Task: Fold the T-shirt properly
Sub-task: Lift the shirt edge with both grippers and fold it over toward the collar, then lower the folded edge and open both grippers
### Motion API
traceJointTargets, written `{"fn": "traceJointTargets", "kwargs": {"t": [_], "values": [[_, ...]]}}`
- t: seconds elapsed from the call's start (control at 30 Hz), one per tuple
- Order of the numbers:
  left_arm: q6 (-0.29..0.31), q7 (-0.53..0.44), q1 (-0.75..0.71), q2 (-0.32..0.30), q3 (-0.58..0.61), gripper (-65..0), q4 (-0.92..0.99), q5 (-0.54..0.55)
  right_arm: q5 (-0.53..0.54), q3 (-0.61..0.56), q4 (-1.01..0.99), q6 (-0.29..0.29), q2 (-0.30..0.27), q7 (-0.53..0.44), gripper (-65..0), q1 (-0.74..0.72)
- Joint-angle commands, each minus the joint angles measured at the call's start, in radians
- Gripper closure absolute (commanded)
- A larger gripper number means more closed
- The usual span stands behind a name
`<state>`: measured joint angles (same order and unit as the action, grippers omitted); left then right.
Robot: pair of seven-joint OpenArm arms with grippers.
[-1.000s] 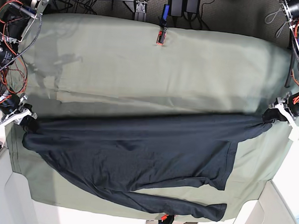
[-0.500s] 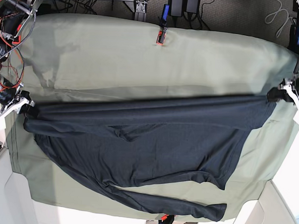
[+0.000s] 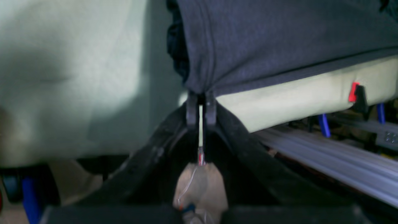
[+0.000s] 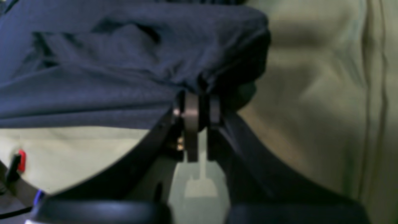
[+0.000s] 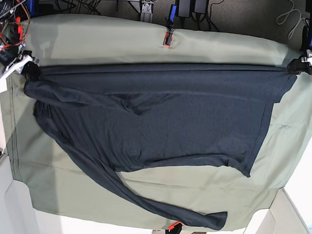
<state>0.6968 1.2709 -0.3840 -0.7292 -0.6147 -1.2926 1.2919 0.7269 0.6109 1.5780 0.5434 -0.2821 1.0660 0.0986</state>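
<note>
The shirt [image 5: 161,114] lies spread across the middle of the green sheet [image 5: 97,42], its top edge pulled taut toward the far edge and one sleeve trailing to the near edge. Stretched this tight, the knit could slip from a pinch, or the sheet could drag and bunch. The left gripper [image 3: 201,102] is clamped on the hem near the far right corner; the right gripper [image 4: 199,104] is clenched on a bunched fold at the far left, though blur hides how much cloth it has.

Matt, soft knit T-shirt [image 5: 161,117] on smooth green cloth sheet [image 5: 107,40].
</note>
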Motion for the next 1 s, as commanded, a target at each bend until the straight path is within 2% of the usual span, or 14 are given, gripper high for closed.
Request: {"fn": "traceJointTargets", "kwargs": {"t": [0.0, 0.27, 0.43, 0.47, 0.53, 0.57, 0.63, 0.7, 0.97], "values": [[0.001, -0.01, -0.01, -0.032, -0.013, 0.0, -0.012, -0.001, -0.001, 0.021, 0.02, -0.001, -0.023, -0.022, 0.0, 0.011], [0.001, -0.011, -0.035, -0.007, -0.013, 0.0, -0.012, 0.017, 0.032, 0.051, 0.021, 0.003, -0.023, -0.027, 0.0, 0.135], [0.001, -0.063, -0.034, 0.011, -0.013, 0.0, -0.011, 0.016, 0.032, 0.051, 0.021, 0.003, -0.023, -0.086, 0.0, 0.142], [0.001, -0.068, -0.032, 0.014, -0.013, -1.0, -0.011, 0.016, 0.032, 0.051, 0.021, 0.003, -0.023, -0.089, 0.0, 0.136], [0.001, -0.074, -0.031, 0.014, -0.013, -9.9, -0.011, 0.016, 0.025, 0.051, 0.021, 0.003, -0.023, -0.09, 0.0, 0.122], [0.001, -0.081, -0.032, 0.014, -0.013, -14.1, -0.011, 0.016, 0.018, 0.051, 0.021, 0.003, -0.022, -0.089, -3.1, 0.114], [0.001, -0.095, -0.032, 0.014, -0.013, -20.9, -0.011, 0.015, 0.01, 0.051, 0.021, 0.003, -0.023, -0.09, -17.3, 0.1], [0.001, -0.1, -0.032, 0.014, -0.013, -23.1, -0.011, 0.016, 0.014, 0.051, 0.021, 0.003, -0.023, -0.09, -25.7, 0.095], [0.001, -0.1, -0.031, 0.014, -0.015, -23.1, -0.012, 0.016, 0.015, 0.053, 0.028, -0.002, -0.023, -0.078, -26.9, 0.096]]}}
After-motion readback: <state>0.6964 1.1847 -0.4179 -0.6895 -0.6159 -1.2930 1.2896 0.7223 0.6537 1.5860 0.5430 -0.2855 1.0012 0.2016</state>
